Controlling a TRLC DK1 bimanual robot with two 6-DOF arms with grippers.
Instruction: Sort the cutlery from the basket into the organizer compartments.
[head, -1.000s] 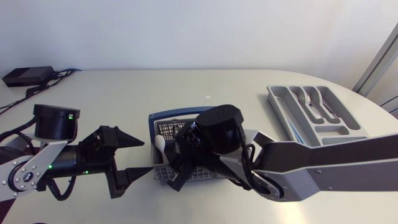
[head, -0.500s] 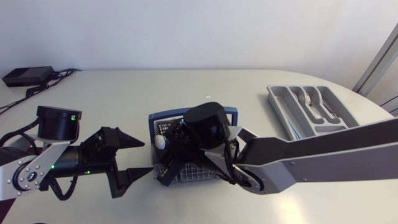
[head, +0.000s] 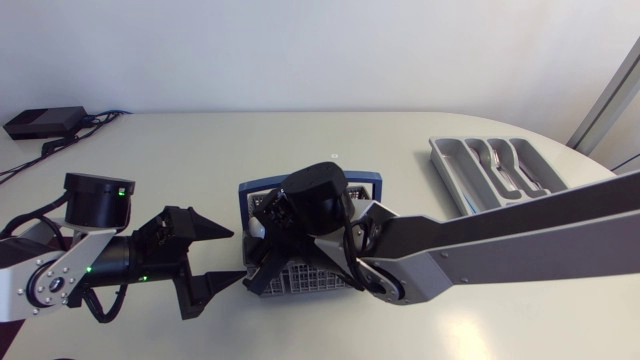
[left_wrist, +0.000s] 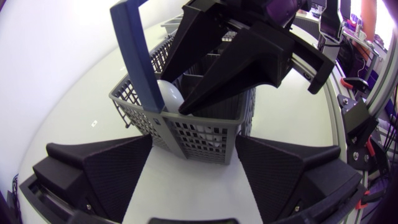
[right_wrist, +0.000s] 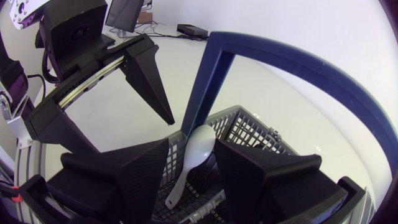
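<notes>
Bright, even light w/ soft shadows; wrist views fisheye-warped at edges.

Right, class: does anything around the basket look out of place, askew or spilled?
Nothing stands out. The grey mesh basket with the blue handle stands upright, and the white plastic spoon leans inside it, between the fingers of the open right pincer.

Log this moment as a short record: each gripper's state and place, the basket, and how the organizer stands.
left gripper: open, the basket's end just ahead of its fingers
right gripper: open, lowered into the basket, white spoon between its fingers
basket: grey mesh with a blue handle, mid-table
white spoon: leaning in the basket beside the handle's post, bowl up
organizer: grey, on the right side of the table, apart from both arms
metal cutlery: lying in the organizer's middle compartments
stage: spoon not yet gripped or lifted
</notes>
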